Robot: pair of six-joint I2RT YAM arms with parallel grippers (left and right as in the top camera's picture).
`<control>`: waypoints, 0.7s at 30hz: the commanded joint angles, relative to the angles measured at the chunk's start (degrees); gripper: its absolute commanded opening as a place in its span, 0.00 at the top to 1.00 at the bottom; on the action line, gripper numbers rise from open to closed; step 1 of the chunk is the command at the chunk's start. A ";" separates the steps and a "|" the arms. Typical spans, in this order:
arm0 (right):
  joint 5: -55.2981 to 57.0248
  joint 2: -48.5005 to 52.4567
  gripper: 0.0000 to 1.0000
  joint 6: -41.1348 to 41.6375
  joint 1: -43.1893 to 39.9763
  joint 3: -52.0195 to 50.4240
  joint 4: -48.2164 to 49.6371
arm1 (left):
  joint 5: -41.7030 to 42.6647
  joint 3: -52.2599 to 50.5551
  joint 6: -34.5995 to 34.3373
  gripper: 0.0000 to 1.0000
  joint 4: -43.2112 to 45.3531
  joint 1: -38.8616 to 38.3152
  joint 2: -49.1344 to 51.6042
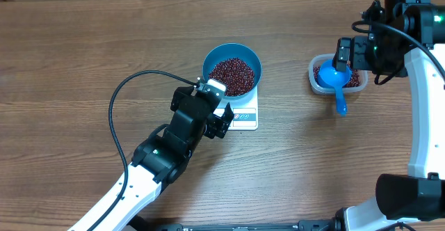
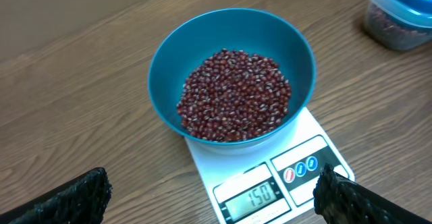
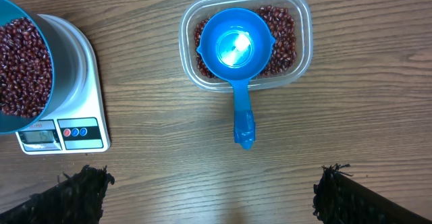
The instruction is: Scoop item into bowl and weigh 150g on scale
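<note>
Fingers of our left gripper stand spread wide with nothing between them. The fingers of our right gripper are equally far apart and also hold nothing.

Only the left wrist view lets us read the display of the scale: it shows 150. From overhead, our left gripper covers that part of the scale, at about 7 o'clock of the platform. In the right wrist view the window is too small to read.

The right wrist view gives us the scoop clearly. Its blue cup looks empty and lies on the beans in the clear tub, and its handle reaches over the rim toward 6 o'clock. Overhead shows us the whole layout on the wooden table: the tub sits at 3 o'clock of the bowl, well apart from it, with our right gripper above it.

Our beans form a loose maroon heap of tiny oval grains flecked with pale spots. They lie in the glossy blue bowl, well below its rim. That bowl rests on the scale, toward its 12 o'clock end.
</note>
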 commanded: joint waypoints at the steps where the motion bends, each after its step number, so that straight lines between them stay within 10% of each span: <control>1: -0.37 -0.44 0.00 -0.48 0.11 0.92 0.09 | 2.64 -0.31 0.87 0.00 0.13 0.37 -1.49; 21: -0.37 -0.44 0.00 -0.48 0.11 0.92 0.09 | 8.15 -0.31 -0.20 0.00 -2.62 2.67 -1.95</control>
